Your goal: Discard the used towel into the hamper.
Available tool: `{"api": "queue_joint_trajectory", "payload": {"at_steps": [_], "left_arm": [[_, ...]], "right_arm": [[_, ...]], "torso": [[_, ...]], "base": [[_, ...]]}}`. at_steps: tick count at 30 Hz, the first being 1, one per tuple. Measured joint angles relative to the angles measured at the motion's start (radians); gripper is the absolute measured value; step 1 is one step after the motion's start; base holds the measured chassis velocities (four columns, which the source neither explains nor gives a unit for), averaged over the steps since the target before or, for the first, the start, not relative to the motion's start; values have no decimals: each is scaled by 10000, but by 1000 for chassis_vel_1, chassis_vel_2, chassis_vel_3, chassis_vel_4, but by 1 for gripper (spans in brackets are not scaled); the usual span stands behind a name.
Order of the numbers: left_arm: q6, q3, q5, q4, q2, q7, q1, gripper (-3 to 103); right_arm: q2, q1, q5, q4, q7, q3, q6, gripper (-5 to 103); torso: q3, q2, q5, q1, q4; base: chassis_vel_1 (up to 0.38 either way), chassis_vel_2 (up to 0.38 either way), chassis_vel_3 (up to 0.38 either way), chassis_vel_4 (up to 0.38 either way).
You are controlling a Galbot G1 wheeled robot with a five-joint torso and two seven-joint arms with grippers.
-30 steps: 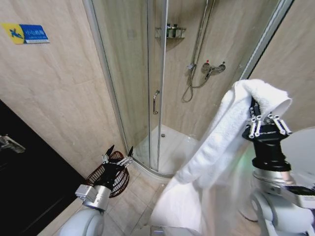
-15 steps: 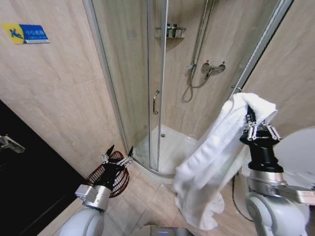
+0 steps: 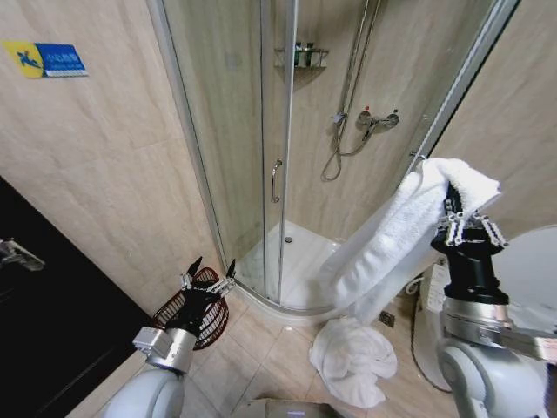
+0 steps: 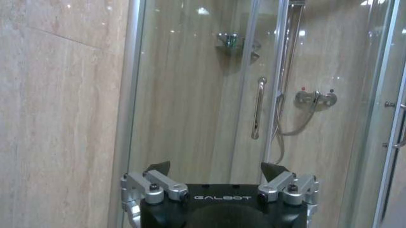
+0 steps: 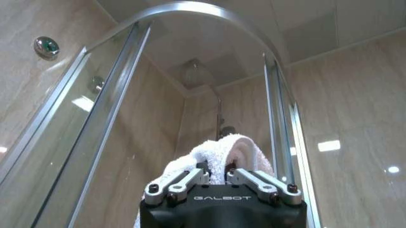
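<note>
Shower stall point(image 3: 287, 131): curved glass enclosure w/ chrome frame, fills middle of head view; white tray at floor; vertical door handle point(image 3: 275, 181), mixer valve point(image 3: 376, 119) + hose on back wall, small wire shelf up high.
Wall point(image 3: 96, 165): beige stone-look tile, robot's left; blue/yellow sign point(image 3: 45, 59) near top.
Towel point(image 3: 396, 239): white, thick terry, loopy texture. Upper end folded over the right gripper, body slopes down toward robot's left in a long band, lower end piled in a soft heap on the tile floor just in front of the stall. In right wrist view it shows as a rolled white fold point(image 5: 225, 154) pinched above the gripper body.
Hamper point(image 3: 193, 306): round, dark red-brown openwork basket, thin vertical ribs, narrower at base; on floor by left wall, just beside stall's edge; partly behind left gripper. Well apart from towel heap.
Right gripper point(image 3: 468, 228): raised, pointing up, at robot's right; fingers clamped on towel's top fold.
Left gripper point(image 3: 209, 277): low, robot's left, over/in front of hamper; fingers spread apart, nothing between them (left wrist view point(image 4: 216, 171) same).
</note>
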Motion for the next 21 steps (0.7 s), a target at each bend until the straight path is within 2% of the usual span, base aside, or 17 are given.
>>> {"api": "queue_joint_trajectory", "payload": {"at_steps": [11, 21], "left_arm": [[0, 0, 0, 0, 0, 0, -1, 97], [0, -1, 0, 1, 0, 0, 0, 97]], "right_arm": [[-11, 60, 46, -1, -17, -21, 33, 9], [26, 2, 38, 0, -101, -35, 149, 9]], "torso": [[1, -1, 1, 4, 0], [-2, 2, 0, -7, 2]], "base": [[21, -27, -51, 49], [165, -137, -152, 147]]}}
